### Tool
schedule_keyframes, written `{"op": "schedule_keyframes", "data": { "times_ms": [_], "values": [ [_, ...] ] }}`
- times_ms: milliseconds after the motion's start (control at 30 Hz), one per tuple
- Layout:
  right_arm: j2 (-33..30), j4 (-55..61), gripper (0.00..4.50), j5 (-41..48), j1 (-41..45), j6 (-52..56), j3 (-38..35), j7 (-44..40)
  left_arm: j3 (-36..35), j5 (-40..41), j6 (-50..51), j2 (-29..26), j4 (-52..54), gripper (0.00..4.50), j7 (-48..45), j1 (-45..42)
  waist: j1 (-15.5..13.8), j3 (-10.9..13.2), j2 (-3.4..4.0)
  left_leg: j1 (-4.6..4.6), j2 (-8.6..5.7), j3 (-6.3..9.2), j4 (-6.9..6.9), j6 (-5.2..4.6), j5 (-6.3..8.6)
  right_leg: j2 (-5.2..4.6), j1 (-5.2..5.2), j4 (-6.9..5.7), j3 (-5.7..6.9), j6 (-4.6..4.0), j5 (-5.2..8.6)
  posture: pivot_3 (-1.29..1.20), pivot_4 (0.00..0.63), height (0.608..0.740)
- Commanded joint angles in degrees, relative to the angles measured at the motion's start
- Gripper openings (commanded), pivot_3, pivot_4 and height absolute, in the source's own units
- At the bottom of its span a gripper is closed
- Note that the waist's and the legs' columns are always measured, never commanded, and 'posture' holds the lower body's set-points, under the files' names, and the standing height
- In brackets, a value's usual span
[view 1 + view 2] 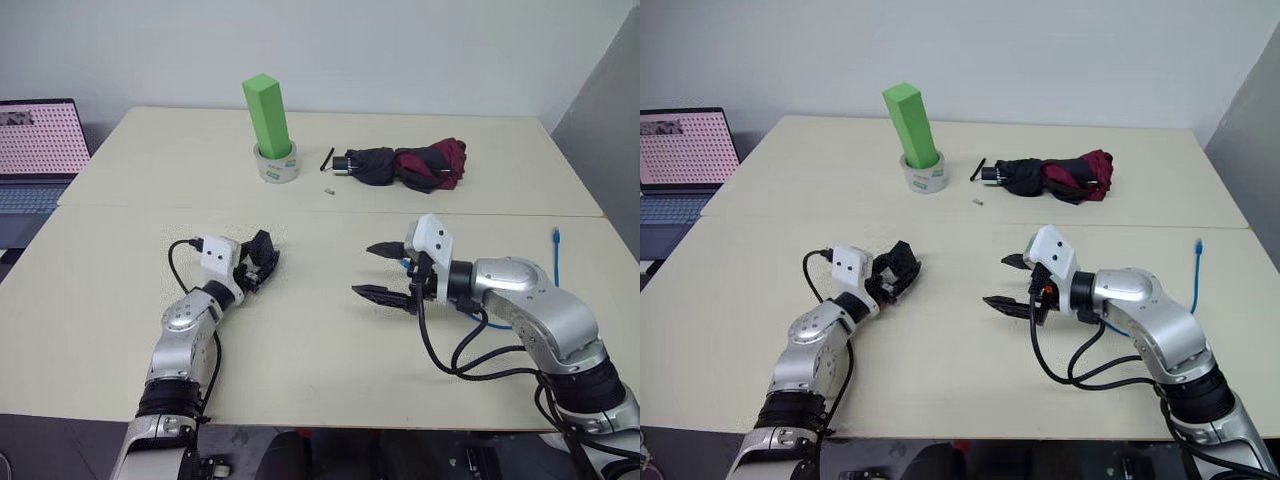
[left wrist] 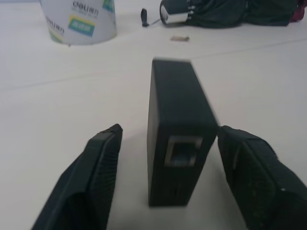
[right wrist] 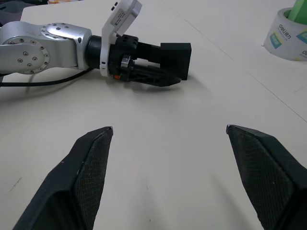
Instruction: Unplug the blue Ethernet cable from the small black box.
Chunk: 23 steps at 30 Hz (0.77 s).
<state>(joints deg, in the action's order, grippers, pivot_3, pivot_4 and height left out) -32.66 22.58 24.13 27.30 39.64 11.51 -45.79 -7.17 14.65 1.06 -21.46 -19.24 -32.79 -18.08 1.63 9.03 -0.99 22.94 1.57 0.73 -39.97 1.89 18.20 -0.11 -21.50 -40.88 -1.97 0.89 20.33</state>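
Both grippers are released. My left gripper (image 1: 258, 262) straddles the small black box (image 2: 176, 129), standing on edge on the desk (image 1: 300, 330) (its port looks vacant). My right gripper (image 1: 385, 271) holds nothing; the blue Ethernet cable (image 1: 555, 250) lies behind that arm. I'd back off gently without toppling the box.

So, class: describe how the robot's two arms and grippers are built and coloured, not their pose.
Both arms have silver metal shells and black joint sections. Each wrist carries a white camera block, and loose black cables loop beside each arm. The left gripper and right gripper each have two black, tapered fingers; the right's fingers have finely textured inner pads.
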Motion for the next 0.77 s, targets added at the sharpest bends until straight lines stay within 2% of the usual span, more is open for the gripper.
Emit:
{"op": "schedule_keyframes", "data": {
  "times_ms": [33, 267, 400, 533, 767],
  "values": [
    [-0.1, 3.2, 4.03, 0.1, -0.5, 0.0, -0.5, 0.5, -0.4, -0.4, 2.4, -1.9, 5.8, 4.13, 0.1, 3.9, 0.0, 0.0, 0.0, 0.0, 0.01, 0.01, 0.0, 0.0, 0.0, 0.0, 0.0, 0.0, 0.0, 0.0, 0.0, 0.0, 0.15, 0.74],
    [-2.2, 5.5, 4.03, -0.3, -7.0, -0.6, -4.7, 2.7, 0.2, -2.2, 10.3, -9.2, 23.3, 4.13, -1.3, 13.6, 0.1, 0.0, -0.02, 0.01, 0.03, 0.06, 0.05, -0.01, 0.01, 0.0, 0.01, 0.02, 0.04, 0.0, 0.0, 0.0, 0.15, 0.74],
    [-4.2, 6.8, 4.03, 1.0, -12.2, -0.6, -10.5, 3.6, -2.5, 0.9, 15.7, -14.6, 30.2, 4.13, -4.2, 16.0, -0.1, 0.0, -0.02, -0.02, -0.01, 0.07, 0.04, -0.17, 0.1, -0.01, 0.09, 0.06, 0.02, 0.0, 0.0, 0.0, 0.15, 0.74],
    [-7.2, 7.2, 4.03, 2.2, -17.5, -0.2, -17.5, 3.1, -5.6, 5.2, 20.8, -18.9, 34.9, 4.13, -7.9, 16.8, -0.1, 0.0, -0.01, -0.02, -0.02, 0.05, 0.04, -0.18, 0.11, -0.02, 0.09, 0.05, 0.01, 0.0, 0.0, 0.0, 0.15, 0.74],
    [-9.9, 6.2, 4.03, 2.9, -21.2, -1.0, -22.1, 2.6, -7.9, 10.8, 27.3, -21.7, 37.9, 4.13, -11.3, 16.4, -0.1, 0.0, 0.01, -0.06, -0.02, 0.05, 0.07, -0.2, 0.11, -0.01, 0.12, 0.05, 0.01, 0.0, 0.0, 0.0, 0.15, 0.74]
  ]
}}
